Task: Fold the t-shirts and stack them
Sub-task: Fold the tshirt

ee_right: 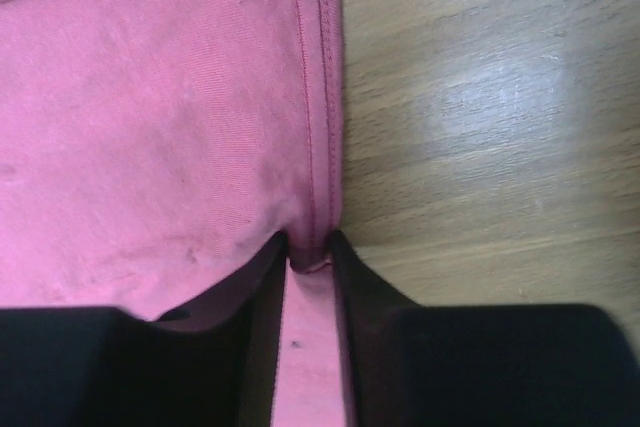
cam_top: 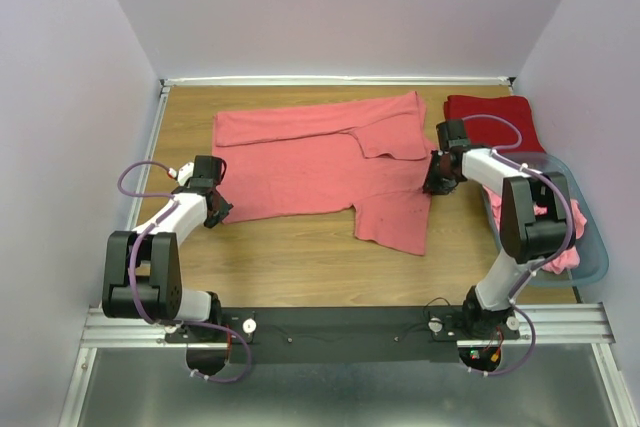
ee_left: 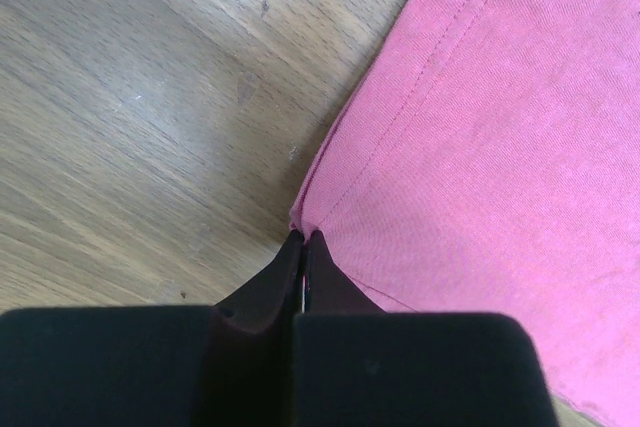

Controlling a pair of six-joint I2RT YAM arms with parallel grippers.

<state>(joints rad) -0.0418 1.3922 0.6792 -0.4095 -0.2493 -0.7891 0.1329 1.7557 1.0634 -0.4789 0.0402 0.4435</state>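
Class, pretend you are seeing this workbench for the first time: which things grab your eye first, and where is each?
The big salmon-pink t-shirt spread across the middle of the wooden table stands out first. The left gripper is pinched shut on its near-left corner, while the right gripper straddles its right hem. A deep red t-shirt lies in the far right corner, behind a grey-blue basket holding more pink cloth.

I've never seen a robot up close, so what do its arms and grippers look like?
The left arm and right arm have white links with chunky black joints. A purple cable loops along each. The left gripper and right gripper are slim, tapered and black.
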